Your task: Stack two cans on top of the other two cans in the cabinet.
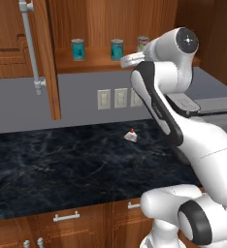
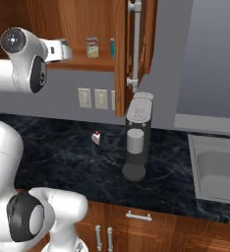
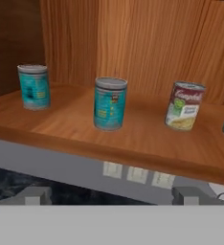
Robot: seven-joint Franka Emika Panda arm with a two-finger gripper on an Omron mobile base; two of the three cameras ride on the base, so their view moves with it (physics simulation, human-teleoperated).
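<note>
No cans stacked yet; all the stacking is left.

Left base view: teal cans [image 1: 78, 49] and [image 1: 117, 49] stand apart on the cabinet [image 1: 86, 63] shelf, upper centre. Right base view: cream-green can [image 2: 92, 47] at top. Hand view: the cans stand singly mid-frame; gripper [image 3: 111, 195] fingertips spread wide at the bottom, empty.

Teal can labels [image 3: 183, 106] — print blurred, unreadable
</note>
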